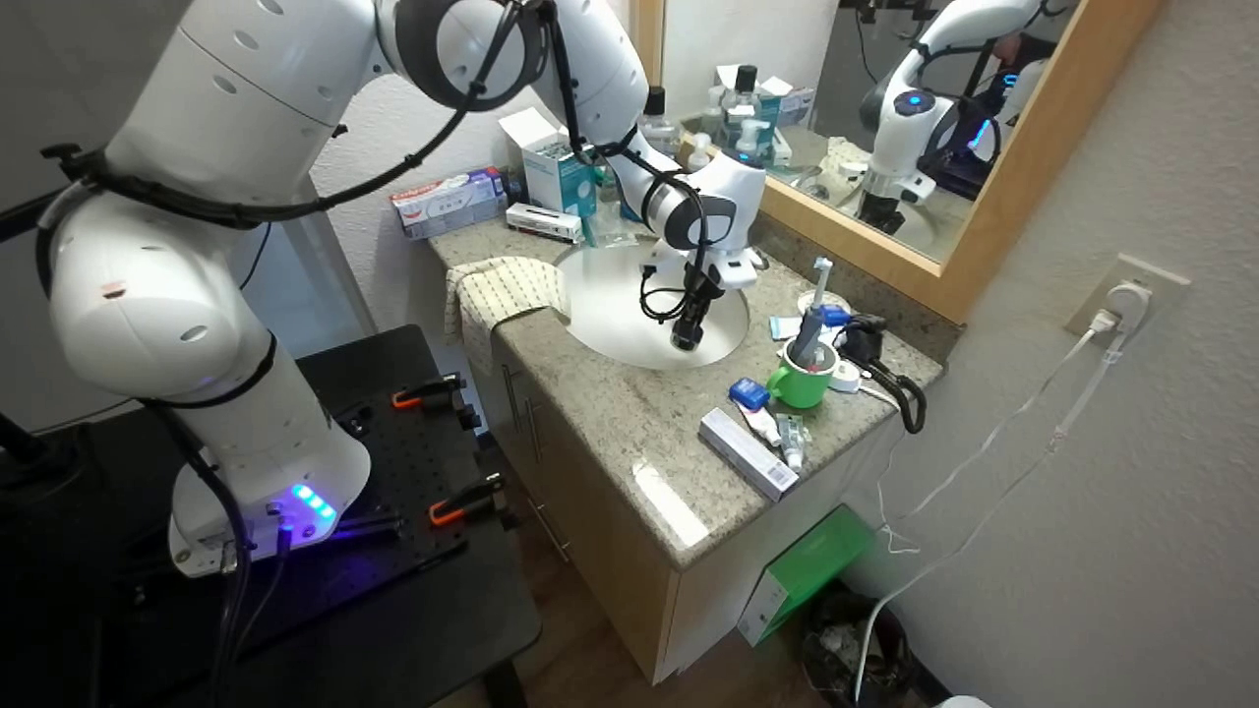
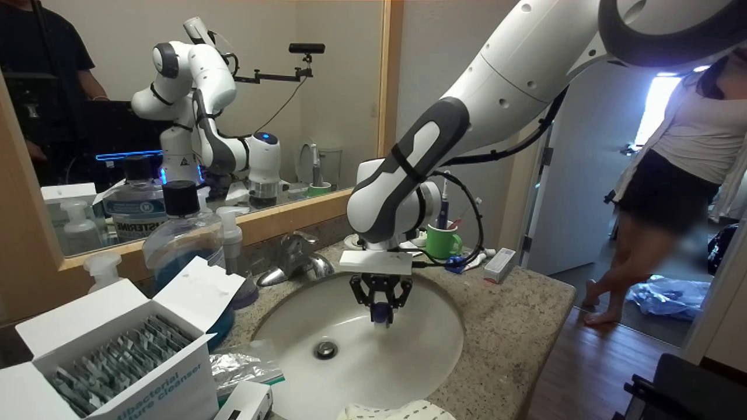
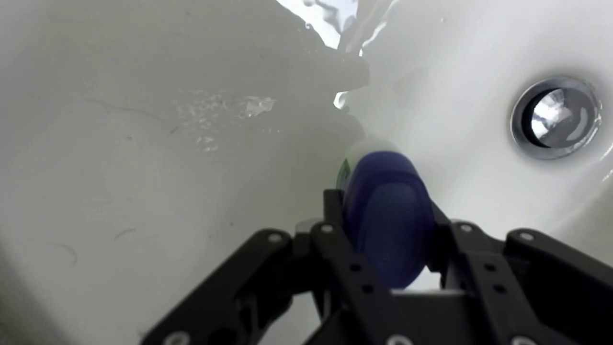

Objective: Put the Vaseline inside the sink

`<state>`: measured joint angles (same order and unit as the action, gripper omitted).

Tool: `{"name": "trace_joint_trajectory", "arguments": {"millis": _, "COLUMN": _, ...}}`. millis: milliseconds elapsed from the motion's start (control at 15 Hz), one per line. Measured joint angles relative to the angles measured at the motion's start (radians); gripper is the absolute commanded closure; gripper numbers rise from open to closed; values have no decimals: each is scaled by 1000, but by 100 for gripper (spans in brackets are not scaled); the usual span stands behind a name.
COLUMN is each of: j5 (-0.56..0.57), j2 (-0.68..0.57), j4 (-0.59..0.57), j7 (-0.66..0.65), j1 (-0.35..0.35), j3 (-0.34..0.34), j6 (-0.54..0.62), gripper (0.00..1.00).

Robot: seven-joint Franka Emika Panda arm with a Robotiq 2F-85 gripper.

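- Nearest, seen from the wrist, the gripper [image 3: 385,211] is closed on what is presumably the Vaseline [image 3: 390,223], purple-topped, no label readable.
- The placing step appears to be in hand; the next move calls for setting it gently against the sink [image 2: 362,370], then parting the jaws and lifting clear.
- The Vaseline lies between the jaws, one at each side; a pale part edged with green shows beyond the purple.
- Beneath, the sink's drain [image 3: 558,117] is off to one side; whether the Vaseline touches the sink cannot be told.
- Farther out, the speckled bench [image 1: 629,413] carries a tap [image 2: 296,256] and a green mug [image 1: 799,387] holding a toothbrush [image 1: 809,332].
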<state>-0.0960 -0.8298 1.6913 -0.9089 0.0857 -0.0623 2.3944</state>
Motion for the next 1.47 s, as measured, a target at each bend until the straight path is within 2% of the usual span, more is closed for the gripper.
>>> {"name": "trace_joint_trajectory", "arguments": {"millis": 1200, "j5": 0, "j2": -39, "j4": 13, "j7": 1, "j1": 2, "j3": -4, "j6": 8, "gripper": 86}}
{"name": "trace_joint_trajectory", "arguments": {"millis": 1267, "j5": 0, "j2": -39, "j4": 14, "j7": 1, "j1": 2, "j3": -6, "j6": 8, "gripper": 83}}
{"name": "trace_joint_trajectory", "arguments": {"millis": 1333, "j5": 0, "j2": -40, "j4": 15, "j7": 1, "j1": 3, "j3": -8, "j6": 8, "gripper": 46}}
{"name": "trace_joint_trajectory", "arguments": {"millis": 1400, "j5": 0, "j2": -40, "j4": 16, "j7": 1, "j1": 5, "j3": -11, "j6": 8, "gripper": 35}}
{"name": "trace_joint_trajectory", "arguments": {"millis": 1467, "j5": 0, "j2": -41, "j4": 17, "j7": 1, "j1": 6, "j3": -14, "j6": 8, "gripper": 28}}
